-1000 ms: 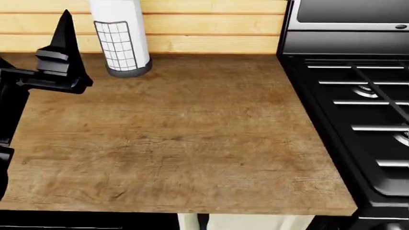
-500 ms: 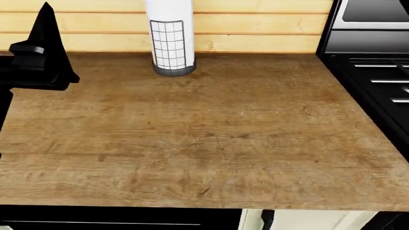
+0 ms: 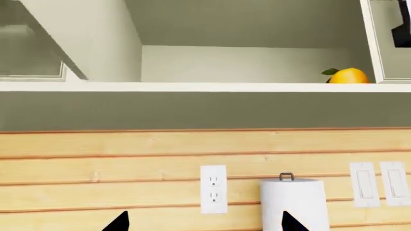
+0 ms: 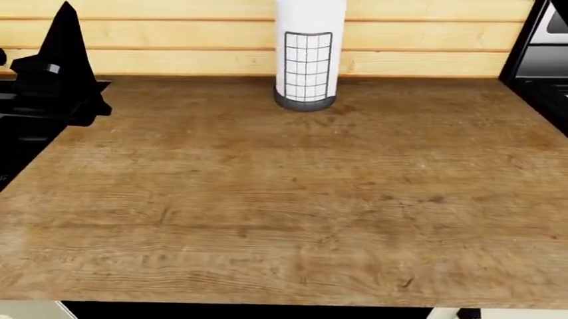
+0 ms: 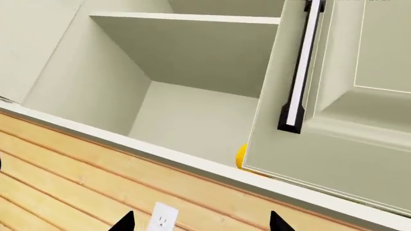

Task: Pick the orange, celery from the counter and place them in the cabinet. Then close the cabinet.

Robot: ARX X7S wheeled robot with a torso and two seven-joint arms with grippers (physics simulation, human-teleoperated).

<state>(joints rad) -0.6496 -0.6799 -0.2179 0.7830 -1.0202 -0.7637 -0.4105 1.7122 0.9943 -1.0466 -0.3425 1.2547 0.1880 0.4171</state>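
An orange (image 3: 349, 76) sits inside the open wall cabinet (image 3: 192, 86), just behind its half-open door (image 5: 334, 120), above the paper towel roll (image 4: 308, 56) on the counter (image 4: 293, 199). Both grippers, left (image 3: 204, 222) and right (image 5: 200, 222), stand apart, empty. No celery shows.

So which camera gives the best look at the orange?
The left wrist view: the orange sits whole, leaf showing, on the open cabinet shelf. The right wrist view shows only a yellow sliver behind the door. The head view shows none.
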